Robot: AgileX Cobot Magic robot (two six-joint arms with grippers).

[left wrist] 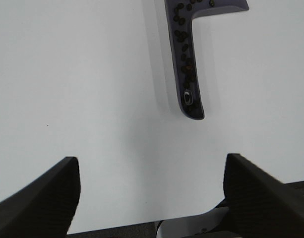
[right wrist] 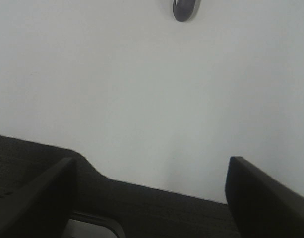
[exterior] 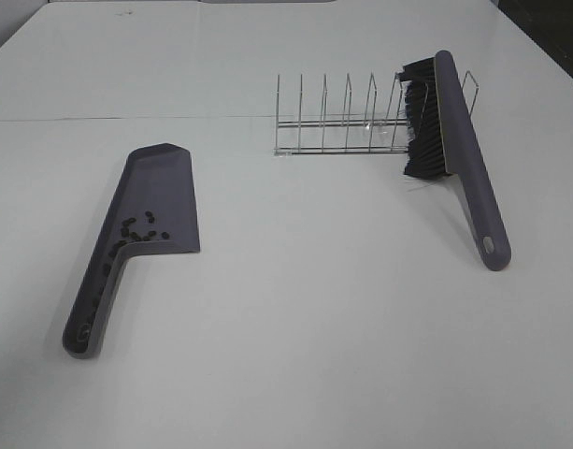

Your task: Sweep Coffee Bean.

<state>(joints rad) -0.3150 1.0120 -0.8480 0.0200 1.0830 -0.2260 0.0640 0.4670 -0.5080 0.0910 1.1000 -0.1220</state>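
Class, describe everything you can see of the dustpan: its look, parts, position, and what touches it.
The dustpan is purple-grey, seemingly matte plastic, with a flat scoop narrowing to a long hollow handle. It lies flat on the white table, left of the wire rack and the brush, touching neither. Coffee beans sit at the scoop's rear and along the handle channel, right down to its rounded end. No gripper touches it.

A broad white tabletop (exterior: 295,309) is seen under even light; a dark strip of background (exterior: 557,37) is glimpsed beyond its far corner.
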